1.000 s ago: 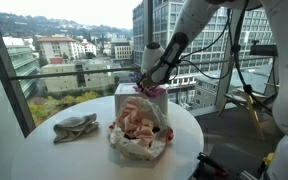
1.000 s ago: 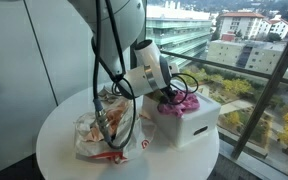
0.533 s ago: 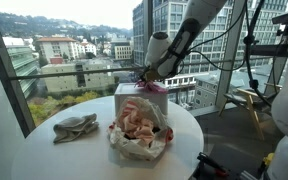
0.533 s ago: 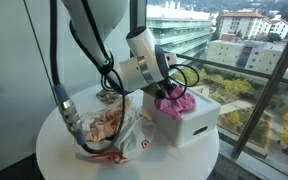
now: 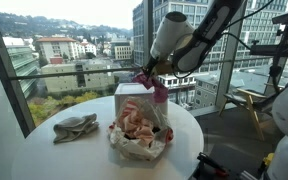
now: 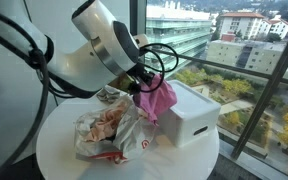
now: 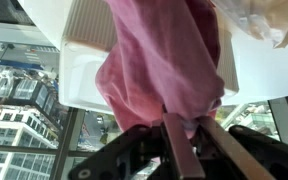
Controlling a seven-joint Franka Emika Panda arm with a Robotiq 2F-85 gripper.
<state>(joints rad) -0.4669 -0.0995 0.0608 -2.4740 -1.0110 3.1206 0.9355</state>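
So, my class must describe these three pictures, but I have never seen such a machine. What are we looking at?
It is a robot arm ending in a two-fingered gripper. Two pictures come from cameras standing outside the robot, on different sides of the round white table; the third comes from a camera on the arm's wrist, looking along the gripper. On the table lie a white box, a crumpled plastic bag of pinkish things and a grey cloth. The gripper is shut on a pink cloth, which hangs over the box.
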